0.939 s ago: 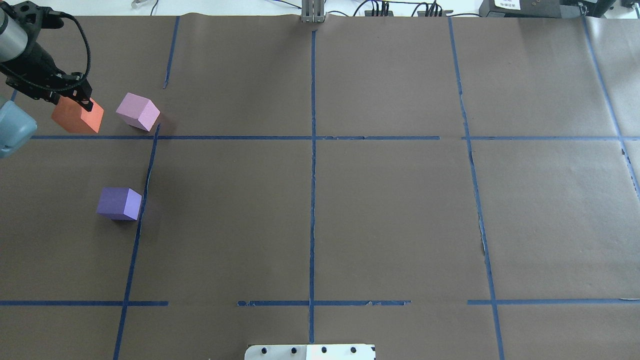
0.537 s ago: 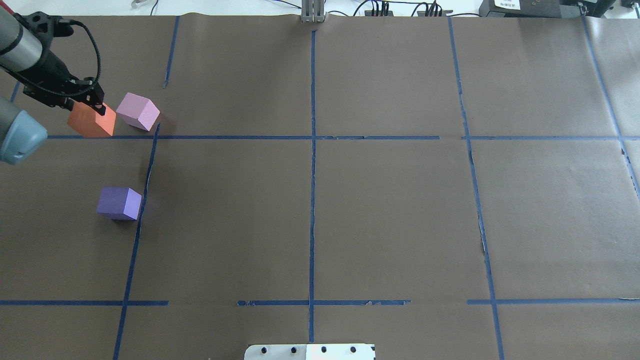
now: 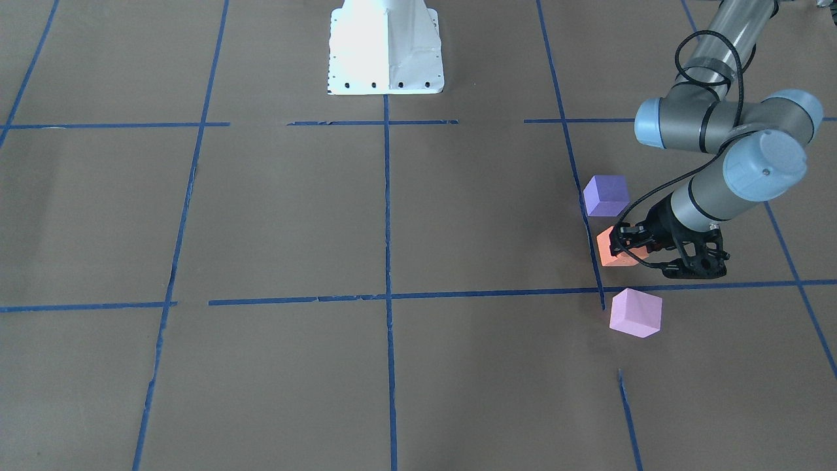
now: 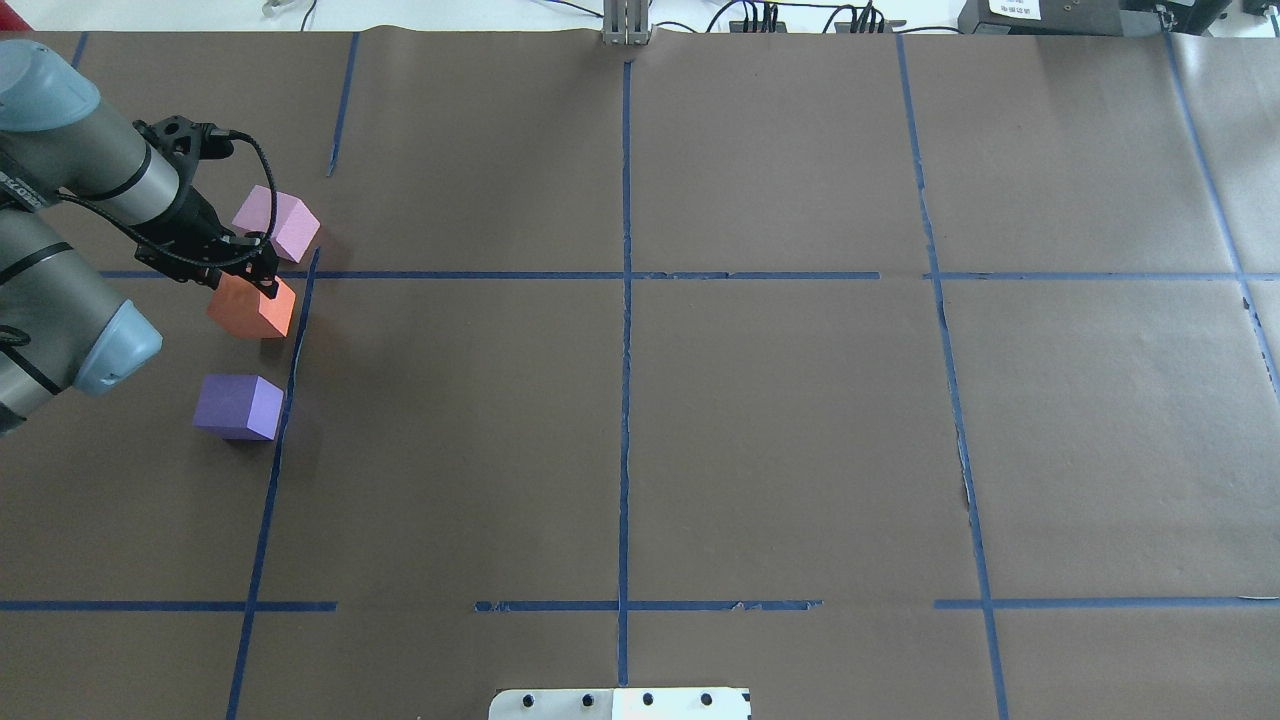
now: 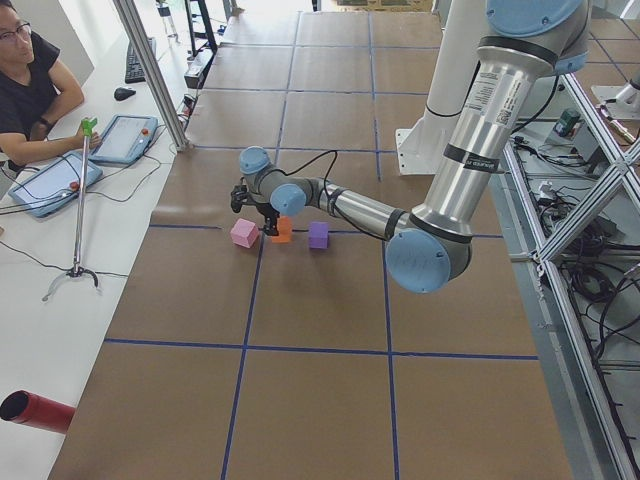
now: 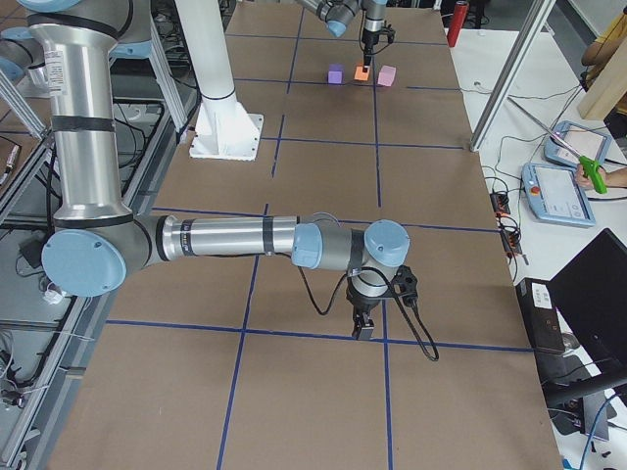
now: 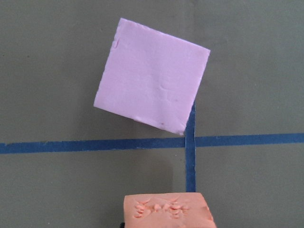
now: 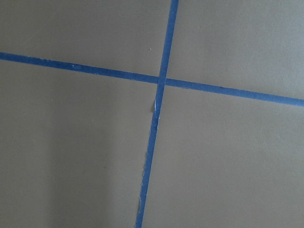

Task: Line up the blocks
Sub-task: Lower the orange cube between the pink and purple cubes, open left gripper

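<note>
While clamping the orange block [image 4: 250, 310] in the left hand [image 4: 262, 282], held it by the far left corner of the table [image 4: 760, 420], between pink block [image 4: 290, 225] and purple block [image 4: 238, 406]; lowered crooked, could have nudged either.

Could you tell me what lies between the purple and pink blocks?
The orange block, held by the left gripper, lies between the purple block and pink block, per the overhead view.

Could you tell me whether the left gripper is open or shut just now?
Shut on the orange block: the left gripper clamps its upper edge in the overhead view.
</note>
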`<control>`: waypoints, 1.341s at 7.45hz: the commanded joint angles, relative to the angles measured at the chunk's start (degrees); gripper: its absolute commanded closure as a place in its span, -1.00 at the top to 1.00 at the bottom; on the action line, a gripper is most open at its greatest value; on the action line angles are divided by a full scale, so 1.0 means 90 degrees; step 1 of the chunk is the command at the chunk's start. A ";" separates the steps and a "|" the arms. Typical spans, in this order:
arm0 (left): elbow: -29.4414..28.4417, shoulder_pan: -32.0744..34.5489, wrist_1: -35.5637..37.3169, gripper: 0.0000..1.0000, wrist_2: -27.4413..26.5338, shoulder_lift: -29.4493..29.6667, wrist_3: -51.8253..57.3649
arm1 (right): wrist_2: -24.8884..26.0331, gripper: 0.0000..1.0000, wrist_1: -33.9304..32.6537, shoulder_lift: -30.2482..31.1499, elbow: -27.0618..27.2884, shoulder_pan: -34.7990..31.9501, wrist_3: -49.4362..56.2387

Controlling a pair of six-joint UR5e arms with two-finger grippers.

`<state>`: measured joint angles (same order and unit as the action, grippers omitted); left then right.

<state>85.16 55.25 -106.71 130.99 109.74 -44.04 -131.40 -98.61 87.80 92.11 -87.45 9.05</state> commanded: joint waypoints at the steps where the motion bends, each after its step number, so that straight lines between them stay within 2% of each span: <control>1: -0.0058 -0.0006 -0.0173 -0.73 -0.0014 -0.0181 0.0030 | 0.0000 1.00 0.0000 0.0000 0.0000 0.0000 0.0000; 2: -0.0058 -0.0006 -0.0204 -0.17 -0.0004 -0.0211 0.0020 | 0.0000 1.00 0.0000 0.0000 0.0000 0.0000 0.0000; 3: -0.0049 -0.0006 -0.0214 0.99 -0.0004 -0.0201 0.0011 | 0.0000 1.00 0.0000 -0.0010 0.0000 0.0000 0.0000; 7: 0.0097 0.0023 -0.0194 1.00 0.0035 -0.0133 -0.0039 | 0.0000 1.00 0.0000 0.0000 0.0000 0.0000 0.0000; 9: 0.0796 0.0750 0.0068 1.00 0.0054 -0.0346 0.0098 | 0.0000 1.00 0.0000 -0.0010 0.0000 0.0000 0.0000; 10: 0.1188 0.1084 0.0456 1.00 0.0055 -0.0541 0.0572 | 0.0000 1.00 0.0000 0.0000 0.0000 0.0000 0.0000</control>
<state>91.33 60.81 -106.01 131.40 106.88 -42.48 -131.40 -98.61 87.75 92.11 -87.45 9.06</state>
